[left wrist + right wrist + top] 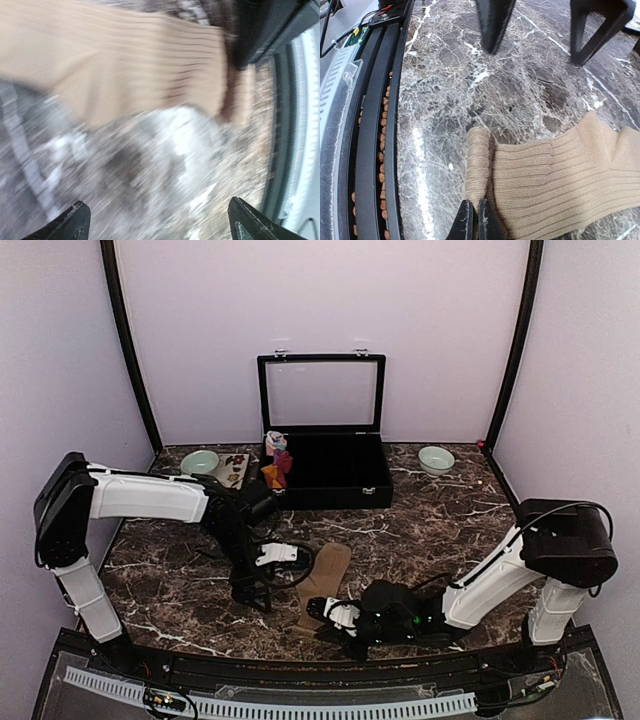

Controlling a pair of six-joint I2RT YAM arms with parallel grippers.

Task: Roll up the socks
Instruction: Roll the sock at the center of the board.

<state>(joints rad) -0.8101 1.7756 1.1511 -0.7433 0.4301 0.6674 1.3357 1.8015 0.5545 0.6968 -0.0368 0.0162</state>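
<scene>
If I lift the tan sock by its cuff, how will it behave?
Probably floppy: the tan sock is thin ribbed knit, and its cuff lies folded over. Likely light, so it should drape from any pinch. Lying flat, it shouldn't roll.

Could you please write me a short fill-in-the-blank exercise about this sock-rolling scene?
1. The jaws of the left gripper stand ___ over the table.
2. The right gripper is shut on the cuff of a ___ sock.
3. Flanking the black case are ___ pale green bowls.
Missing words: open; tan; two.
</scene>
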